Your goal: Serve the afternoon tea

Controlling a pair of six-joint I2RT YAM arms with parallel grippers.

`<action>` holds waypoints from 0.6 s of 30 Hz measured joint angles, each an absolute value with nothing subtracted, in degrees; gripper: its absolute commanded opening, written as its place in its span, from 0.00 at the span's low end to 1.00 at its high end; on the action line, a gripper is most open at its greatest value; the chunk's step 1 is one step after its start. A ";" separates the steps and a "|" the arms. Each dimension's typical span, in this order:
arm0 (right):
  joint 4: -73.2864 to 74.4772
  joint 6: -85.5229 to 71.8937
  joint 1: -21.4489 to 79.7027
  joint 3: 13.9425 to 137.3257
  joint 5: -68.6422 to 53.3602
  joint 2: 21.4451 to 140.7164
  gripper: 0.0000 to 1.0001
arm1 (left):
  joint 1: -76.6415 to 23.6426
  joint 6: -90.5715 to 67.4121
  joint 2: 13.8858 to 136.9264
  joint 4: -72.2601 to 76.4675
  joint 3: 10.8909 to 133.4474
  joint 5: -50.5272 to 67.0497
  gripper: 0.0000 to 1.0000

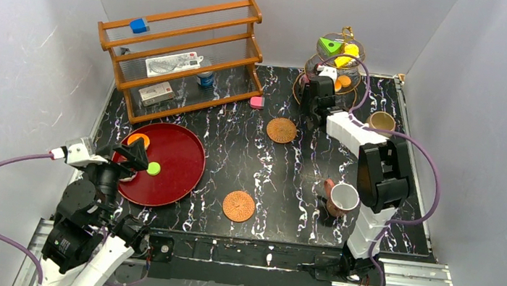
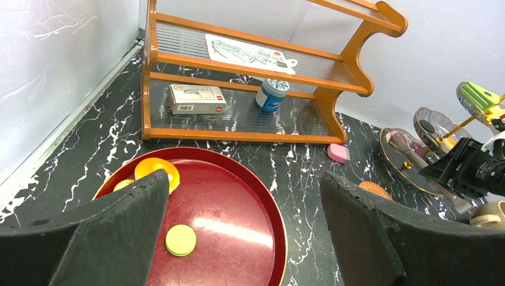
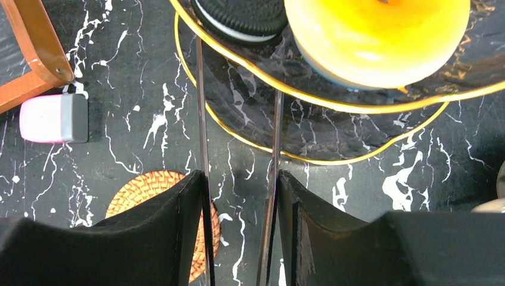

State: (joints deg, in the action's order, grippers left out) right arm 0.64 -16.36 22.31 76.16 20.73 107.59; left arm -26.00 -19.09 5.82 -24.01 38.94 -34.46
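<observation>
- Pastries first: a round yellow-orange pastry (image 3: pixel 375 36) and a black sandwich cookie (image 3: pixel 244 15) sit on a glass plate of the tiered stand (image 1: pixel 332 69), right ahead of my right claw (image 3: pixel 240 179). At least 3 more pieces, an orange cookie (image 1: pixel 138 140), a green disc (image 1: pixel 153 168) and a partly hidden yellow one, lie on the red tray (image 1: pixel 181 141).
- Right claw: fingers partly spread, a pair of metal tongs held between them, tips low beside the gold rim (image 3: pixel 309 159) of the bigger plate. If I push in at this height I expect to hit that rim, not a pastry, and the stand could slide or tip and spill its tiers.
- The round pastry looks wider than my gap. Closing on it like this could squeeze it off the plate, I judge.
- The black cookie lies flat at the plate's edge, so a sideways pinch may only shove it along.
- My right arm reaches past 1 coaster (image 1: pixel 281 130), with the mug (image 1: pixel 382 121) just beside it and the cup (image 1: pixel 342 198) near its elbow, neither on a coaster. A wide swing toward the tray could knock either over.
- Left claw (image 2: pixel 244 179): spread wide, empty, hovering over the tray's near side. If both arms arrive there together, they could clash.
</observation>
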 measured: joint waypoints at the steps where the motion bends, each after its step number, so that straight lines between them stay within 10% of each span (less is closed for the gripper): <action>1: 0.64 -16.27 22.17 76.55 20.62 107.90 0.57 | -26.00 -19.09 5.82 -24.01 38.94 -34.46 0.95; 18: 3.81 -14.85 21.87 75.70 18.15 105.03 0.59 | -26.00 -19.09 6.35 -24.01 38.94 -33.82 0.95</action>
State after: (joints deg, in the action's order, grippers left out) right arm 3.81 -14.85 21.87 75.70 18.15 105.03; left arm -26.00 -19.09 6.35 -24.01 38.94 -33.82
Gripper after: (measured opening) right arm 0.591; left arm 0.947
